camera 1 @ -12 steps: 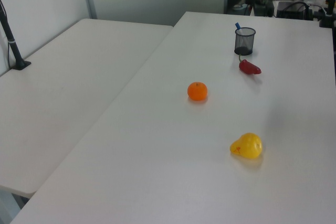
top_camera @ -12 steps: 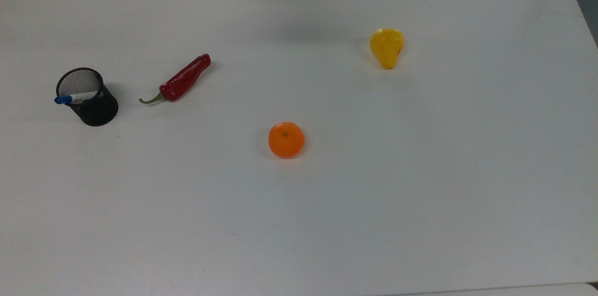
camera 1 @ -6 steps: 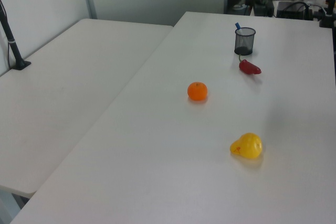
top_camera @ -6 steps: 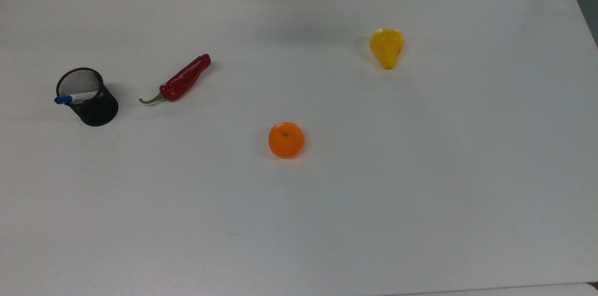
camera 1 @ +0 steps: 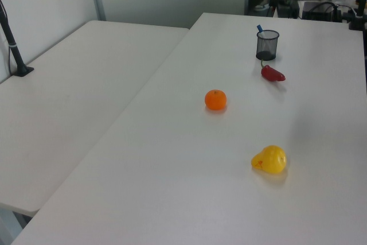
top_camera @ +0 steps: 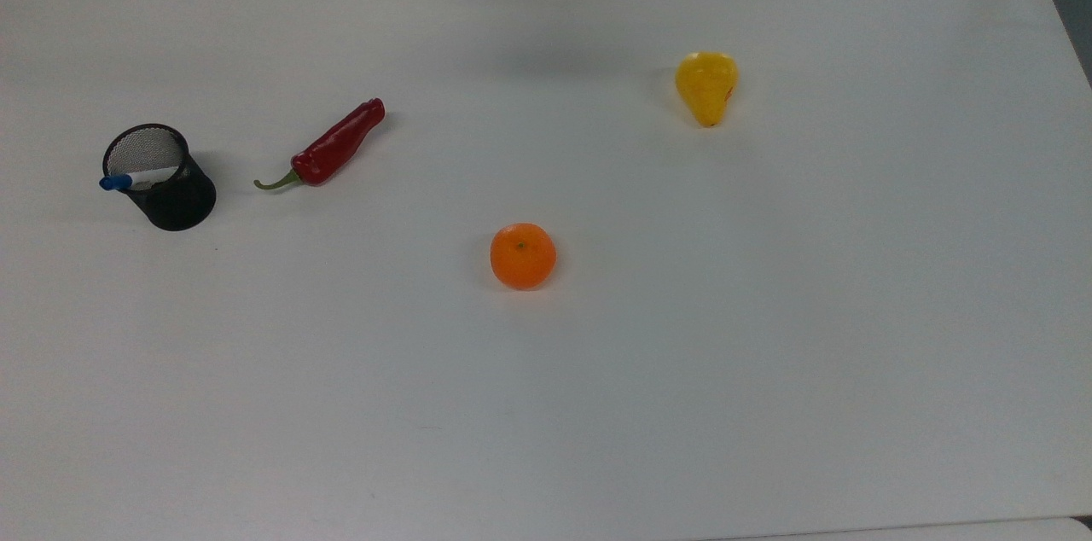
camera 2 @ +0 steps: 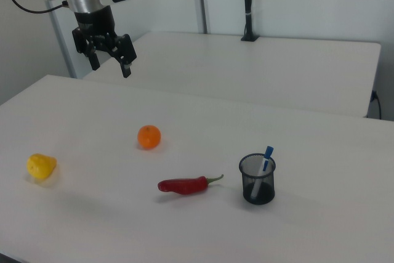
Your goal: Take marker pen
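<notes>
Inside black mesh cup (camera 2: 258, 180) stands marker pen (camera 2: 265, 159).

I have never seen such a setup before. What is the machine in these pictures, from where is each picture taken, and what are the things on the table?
The machine is a robot arm. Its end is a gripper with two fingers, seen in the right view high above the table, open and holding nothing.

The three pictures show one moment from three fixed cameras. The top view looks down at the table. The left view and the right view look across it from opposite sides, with a second table beside it.

On the table stand a black mesh cup with a marker pen leaning inside, its blue cap sticking out over the rim. Next to the cup lies a red chili. Further away are an orange and a yellow pear. All lie apart, none touching another.
</notes>
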Tool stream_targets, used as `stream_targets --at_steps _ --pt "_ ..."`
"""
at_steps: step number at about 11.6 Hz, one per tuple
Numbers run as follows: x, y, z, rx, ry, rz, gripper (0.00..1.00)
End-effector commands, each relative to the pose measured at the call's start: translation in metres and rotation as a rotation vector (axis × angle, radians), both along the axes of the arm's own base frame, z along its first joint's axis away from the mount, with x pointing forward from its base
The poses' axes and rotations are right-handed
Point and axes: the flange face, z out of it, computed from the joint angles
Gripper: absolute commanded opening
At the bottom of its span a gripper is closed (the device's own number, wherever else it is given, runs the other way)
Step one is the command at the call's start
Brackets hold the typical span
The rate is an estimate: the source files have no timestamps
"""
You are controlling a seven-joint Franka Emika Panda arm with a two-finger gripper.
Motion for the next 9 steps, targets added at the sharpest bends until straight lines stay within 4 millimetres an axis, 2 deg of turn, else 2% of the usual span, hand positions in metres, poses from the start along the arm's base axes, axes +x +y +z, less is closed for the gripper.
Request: stream_targets --at_steps 1,3,7,9 --pt "-0.006 -0.027 0.010 -0.009 -0.039 -0.058 1.00" --pt "-0.003 -0.040 0.014 -0.035 -0.063 -0.084 1.00" --pt "0.010 -0.089 0.026 -0.041 -0.214 -0.243 1.00" --pt "0.016 -0.114 0.021 -0.047 -0.247 -0.300 1.00"
